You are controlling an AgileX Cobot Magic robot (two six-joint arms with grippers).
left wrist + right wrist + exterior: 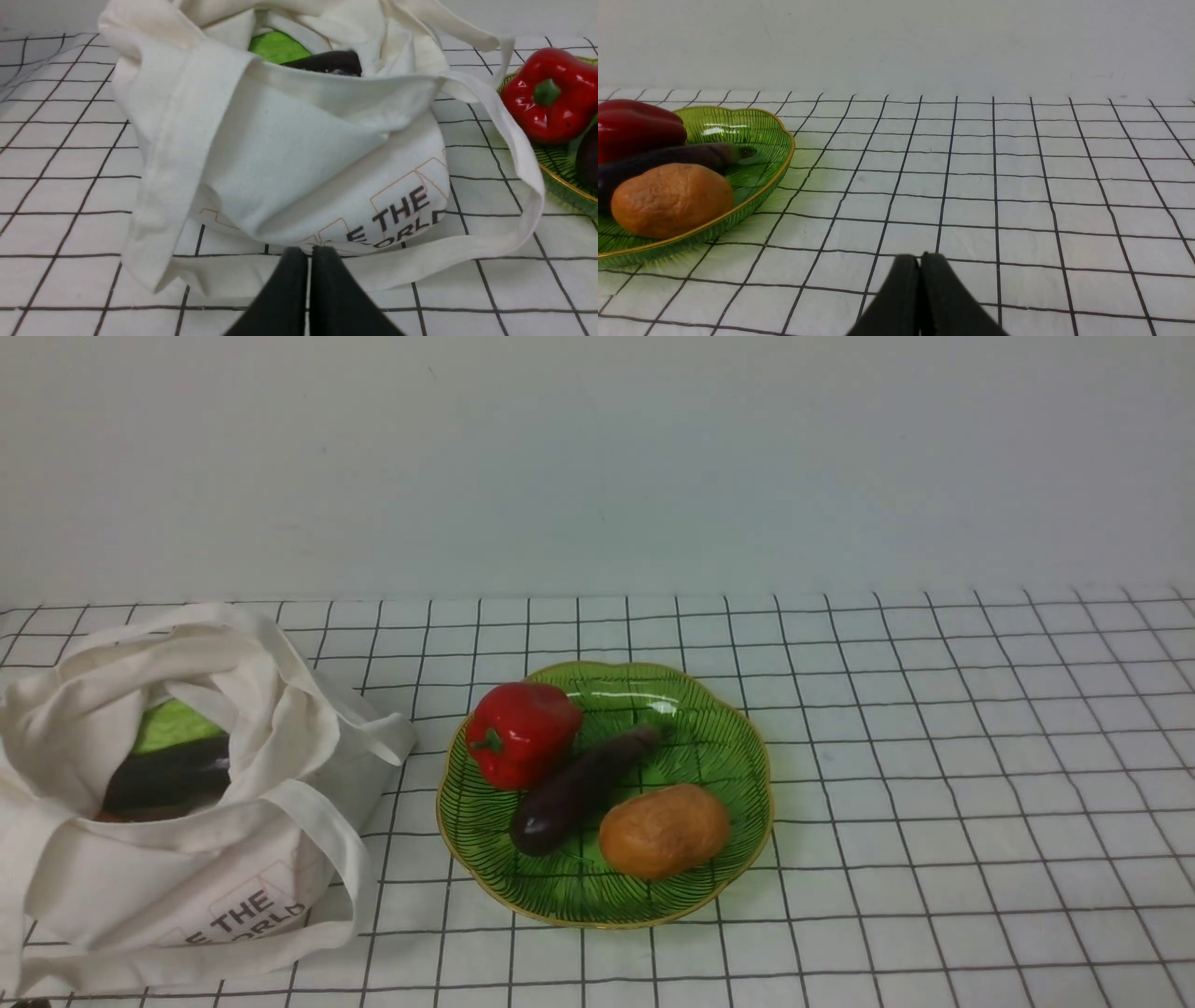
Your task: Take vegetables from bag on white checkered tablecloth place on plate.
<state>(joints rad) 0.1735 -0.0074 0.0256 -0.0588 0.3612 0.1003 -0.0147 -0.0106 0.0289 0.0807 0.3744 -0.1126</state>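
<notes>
The off-white cloth bag [177,859] slumps at the front left of the white checkered tablecloth [934,756]. Its mouth shows a dark eggplant [168,775] and a green vegetable [173,723]. On the green glass plate [719,747] lie a red bell pepper [523,733], a purple eggplant [579,789] and a brown potato [663,831]. My left gripper [309,252] is shut and empty, just short of the bag [299,154], close to its handle. My right gripper [920,259] is shut and empty over bare cloth, to the right of the plate [752,205]. Neither gripper shows in the front view.
A plain pale wall [597,457] runs along the back edge of the tablecloth. The bag's long handles [317,831] loop out across the cloth toward the plate.
</notes>
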